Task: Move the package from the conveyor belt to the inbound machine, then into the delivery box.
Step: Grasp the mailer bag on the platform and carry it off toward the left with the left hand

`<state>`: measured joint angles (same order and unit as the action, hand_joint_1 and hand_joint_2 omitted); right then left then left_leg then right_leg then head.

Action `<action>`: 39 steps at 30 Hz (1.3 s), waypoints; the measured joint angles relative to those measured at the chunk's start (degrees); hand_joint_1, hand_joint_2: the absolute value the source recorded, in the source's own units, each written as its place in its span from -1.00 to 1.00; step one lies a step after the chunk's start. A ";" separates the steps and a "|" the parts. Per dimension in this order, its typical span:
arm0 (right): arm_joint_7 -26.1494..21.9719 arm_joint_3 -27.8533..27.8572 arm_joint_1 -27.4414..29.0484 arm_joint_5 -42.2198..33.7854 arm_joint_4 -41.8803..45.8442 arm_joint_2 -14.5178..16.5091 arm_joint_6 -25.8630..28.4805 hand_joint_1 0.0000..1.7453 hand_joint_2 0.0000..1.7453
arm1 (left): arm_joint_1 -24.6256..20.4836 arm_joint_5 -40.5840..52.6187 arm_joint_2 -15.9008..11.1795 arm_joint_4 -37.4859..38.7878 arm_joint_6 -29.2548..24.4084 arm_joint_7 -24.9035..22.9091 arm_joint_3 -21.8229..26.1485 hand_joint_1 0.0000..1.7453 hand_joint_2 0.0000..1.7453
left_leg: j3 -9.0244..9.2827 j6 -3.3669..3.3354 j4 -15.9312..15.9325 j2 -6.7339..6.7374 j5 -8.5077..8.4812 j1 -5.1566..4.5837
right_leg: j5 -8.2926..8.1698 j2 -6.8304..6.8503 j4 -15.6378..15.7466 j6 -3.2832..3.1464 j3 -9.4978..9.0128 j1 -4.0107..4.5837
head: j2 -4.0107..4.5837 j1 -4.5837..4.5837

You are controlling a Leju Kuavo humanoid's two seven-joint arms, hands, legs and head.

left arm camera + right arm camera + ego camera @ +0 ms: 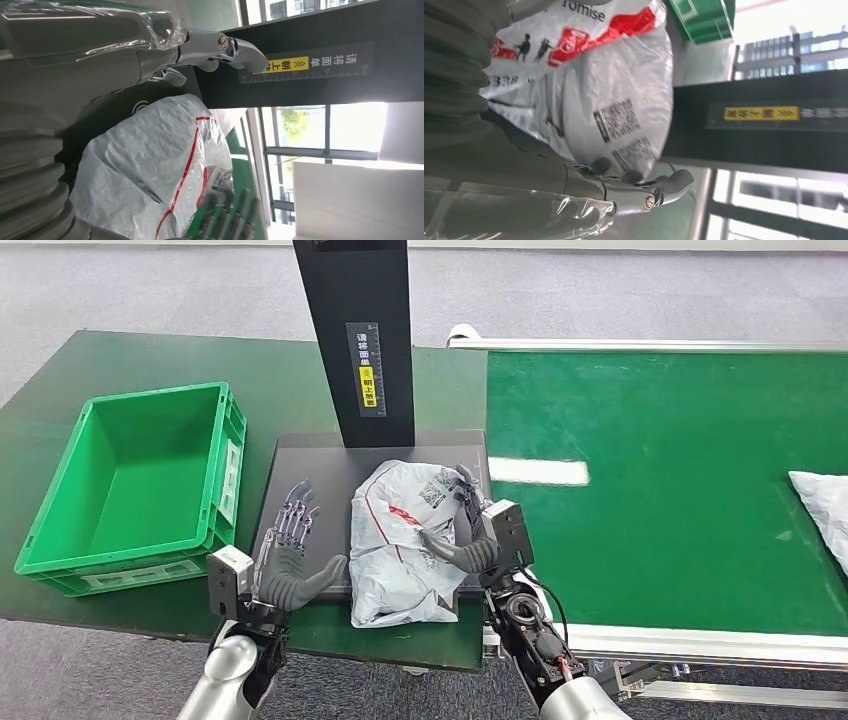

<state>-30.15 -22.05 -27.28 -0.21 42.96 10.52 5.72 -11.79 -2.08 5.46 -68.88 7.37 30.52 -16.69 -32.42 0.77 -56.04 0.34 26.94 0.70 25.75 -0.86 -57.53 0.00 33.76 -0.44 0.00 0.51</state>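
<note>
Head view shows the package (405, 540) lying on the inbound machine (310, 455), the right hand (462, 530) resting on it, the left hand (290, 560) spread empty beside it. Next, I judge: the right hand draws away, the left closes in to lift it to the delivery box (130, 485).

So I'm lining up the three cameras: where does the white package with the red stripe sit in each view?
Head view: package at centre, on the dark platform, right hand on it.
Left wrist view: package fills the lower middle.
Right wrist view: package in the upper left.
Shared landmark: yellow label on the black post.
</note>
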 joint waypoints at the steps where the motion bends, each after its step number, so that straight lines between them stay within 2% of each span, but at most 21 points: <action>1: -0.39 -0.17 0.47 0.49 1.28 -0.20 0.68 -1.00 1.00 | 0.05 0.42 0.00 -0.07 -0.09 -0.01 0.01 -1.00 1.00 | -0.01 0.00 0.00 0.00 0.00 0.00 | 0.00 0.00 0.00 0.00 0.01 0.00 | 0.00 0.00; 4: -0.75 -0.59 1.65 0.95 4.56 -0.76 1.07 -1.00 1.00 | 0.13 1.28 0.00 -0.14 -0.22 0.01 0.01 -1.00 1.00 | -0.03 0.00 0.00 0.00 0.00 0.00 | 0.00 0.00 0.00 0.00 0.04 0.00 | 0.01 0.01; 12: -2.62 -0.80 4.56 -0.97 11.20 -1.90 -4.04 -1.00 1.00 | 0.28 3.33 0.00 -0.15 -0.30 0.72 -0.10 -1.00 1.00 | -0.05 0.00 0.00 0.00 0.00 0.00 | 0.00 0.00 0.00 0.00 0.06 0.00 | 0.00 0.01; 16: -4.03 -0.86 6.03 0.20 14.25 -2.37 -4.01 -1.00 1.00 | 0.62 3.77 0.00 -0.21 0.02 0.92 -0.14 -1.00 1.00 | -0.06 0.00 0.00 0.00 0.00 0.00 | 0.00 0.00 0.00 0.00 0.07 0.00 | 0.00 0.01; 21: -4.67 -0.62 8.53 1.81 19.36 -3.04 -1.35 -1.00 1.00 | 0.82 4.75 0.00 -0.80 1.14 0.86 -0.73 -1.00 1.00 | -0.07 0.00 0.00 -0.01 0.01 0.00 | 0.00 0.01 0.00 0.00 0.09 0.00 | 0.00 0.01; 27: -3.69 2.39 11.33 1.14 23.46 -4.08 1.03 -1.00 1.00 | 1.02 8.68 0.02 -1.86 -1.61 0.71 -1.92 -1.00 1.00 | -0.08 0.00 0.00 0.00 0.01 0.00 | 0.00 0.01 0.00 0.00 0.09 0.00 | 0.00 0.01; 31: -3.39 5.62 12.10 -0.96 24.17 -4.12 2.82 -1.00 1.00 | 1.02 16.33 0.00 -2.64 -5.84 -1.05 -3.31 -1.00 1.00 | -0.09 -0.01 0.00 -0.07 0.01 0.00 | 0.00 0.06 0.00 0.00 0.08 -0.01 | 0.01 0.01; 39: -2.66 9.59 13.65 -1.84 25.68 -3.99 2.99 -1.00 1.00 | 0.86 24.61 -0.03 -2.90 -10.59 -3.00 -5.92 -1.00 1.00 | -0.10 0.00 0.00 -0.06 0.01 0.00 | 0.01 0.08 0.00 0.00 0.10 0.00 | 0.01 0.02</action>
<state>-32.81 -12.46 -13.63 -2.04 68.64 6.54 8.70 -10.93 22.54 5.44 -71.78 -3.22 27.52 -22.61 -32.52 0.76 -56.04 0.28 26.95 0.70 25.75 -0.78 -57.53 0.00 33.86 -0.45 0.01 0.53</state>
